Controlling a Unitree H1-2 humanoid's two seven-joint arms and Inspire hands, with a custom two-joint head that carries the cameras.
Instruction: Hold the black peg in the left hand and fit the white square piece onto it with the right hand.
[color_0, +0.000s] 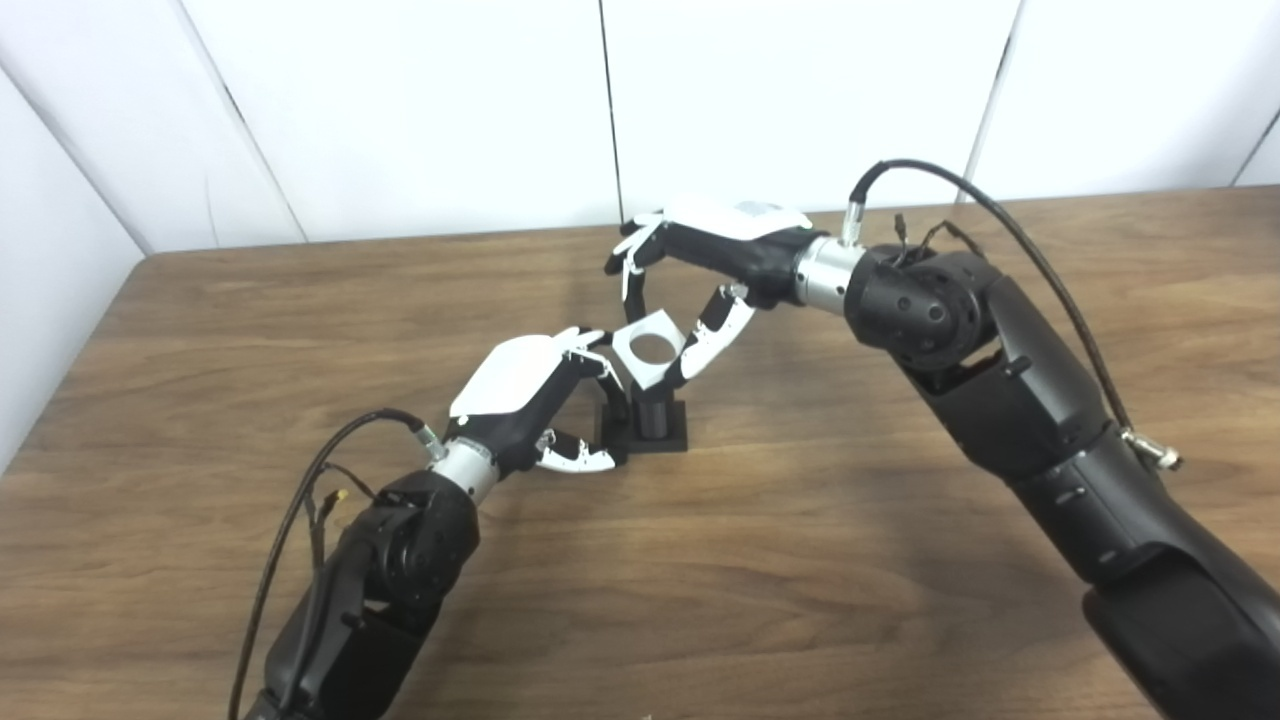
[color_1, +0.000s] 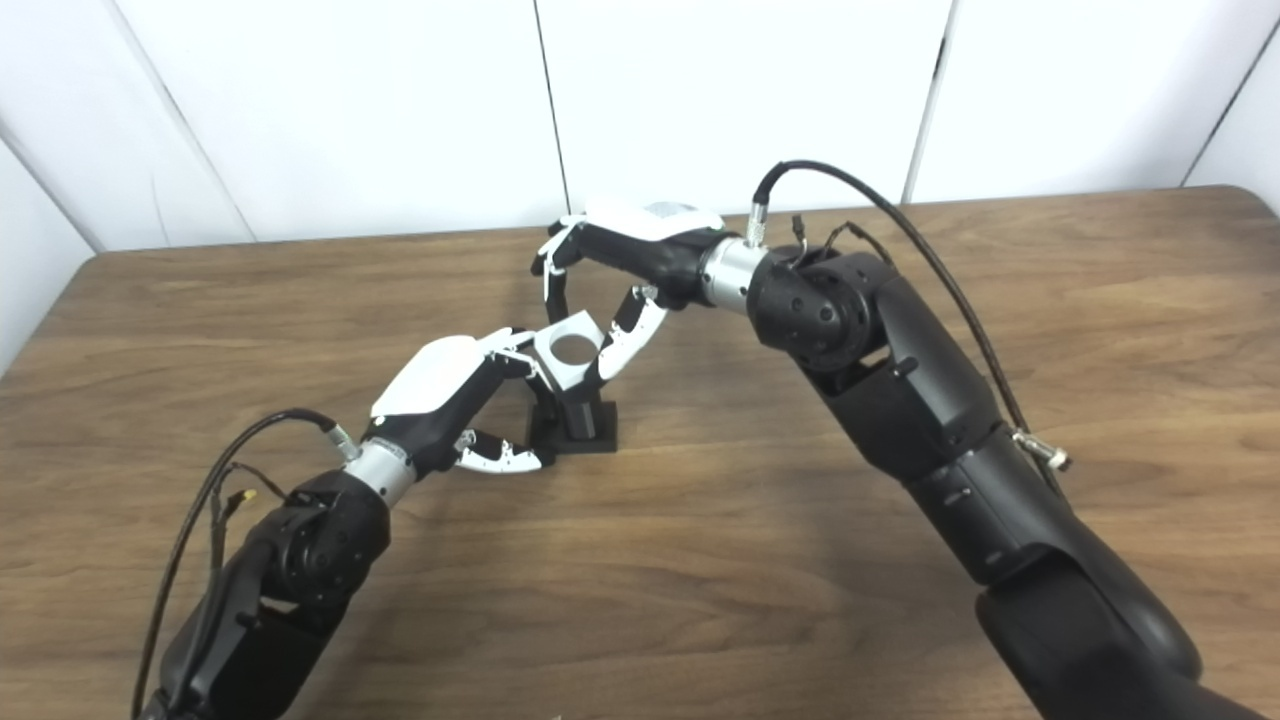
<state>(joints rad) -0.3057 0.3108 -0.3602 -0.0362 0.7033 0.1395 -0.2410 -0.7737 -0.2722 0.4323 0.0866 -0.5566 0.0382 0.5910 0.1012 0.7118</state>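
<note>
The black peg (color_0: 652, 418) stands upright on its square black base (color_0: 672, 438) on the table. My left hand (color_0: 530, 395) grips the base's left side, thumb (color_0: 580, 460) low in front and fingers (color_0: 600, 365) over the top. The white square piece (color_0: 648, 348), with a round hole, hangs tilted just above the peg's top. My right hand (color_0: 700, 270) is shut on it, pinching it between the fingers (color_0: 632, 270) at its upper left corner and the thumb (color_0: 705, 345) at its right edge. Most of the peg's shaft is visible below the piece.
The brown wooden table (color_0: 900, 560) spreads around both arms, with white wall panels (color_0: 400, 110) behind its far edge. The right forearm (color_0: 1000, 400) crosses the table's right half, a black cable (color_0: 1010, 225) arching over it. The left forearm (color_0: 380, 570) rises from the bottom left.
</note>
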